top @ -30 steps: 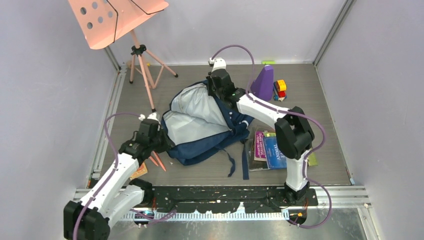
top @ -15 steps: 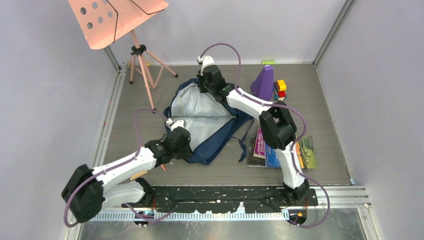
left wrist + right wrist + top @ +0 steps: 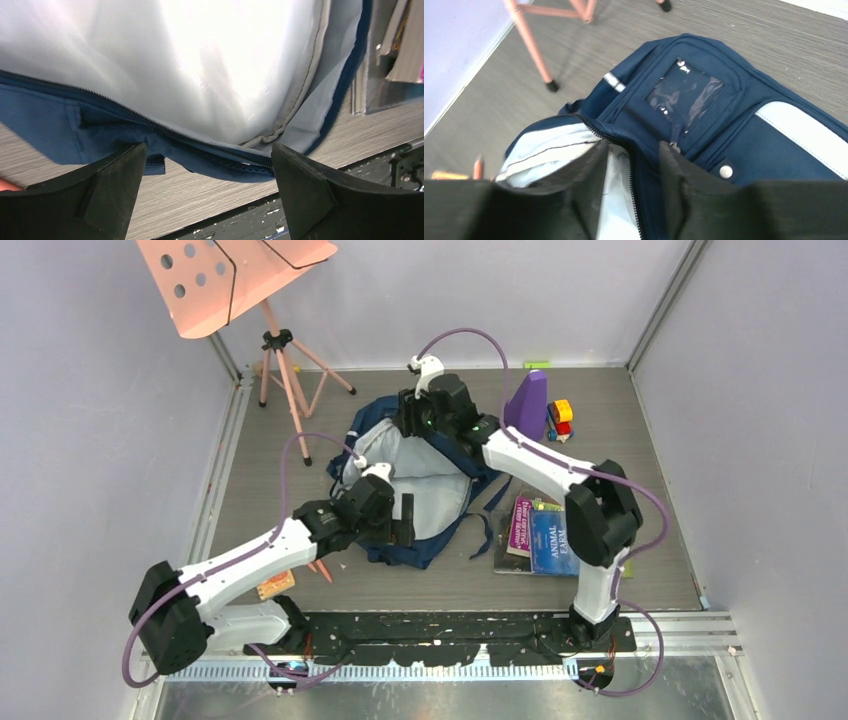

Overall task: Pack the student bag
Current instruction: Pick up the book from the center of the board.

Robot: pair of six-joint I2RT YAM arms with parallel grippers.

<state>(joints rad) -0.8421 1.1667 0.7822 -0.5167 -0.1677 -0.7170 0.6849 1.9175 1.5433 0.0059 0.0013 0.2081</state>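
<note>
One student bag (image 3: 430,480): right pincer (image 3: 631,150) opens at its far rim, wide-open left pincer (image 3: 208,146) faces its near edge.

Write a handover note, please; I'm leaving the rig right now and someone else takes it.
Left pincer: open, holding nothing, hovering over the near zipper edge of the student bag.
Right pincer: opening at the bag's far rim, next to the clear-window pocket.
Bag: unzipped, pale lining exposed; nothing visible inside.
Not packed: books lie to the right of the bag, pencils at its near left.
Left to do: probably load those, then zip up.
</note>
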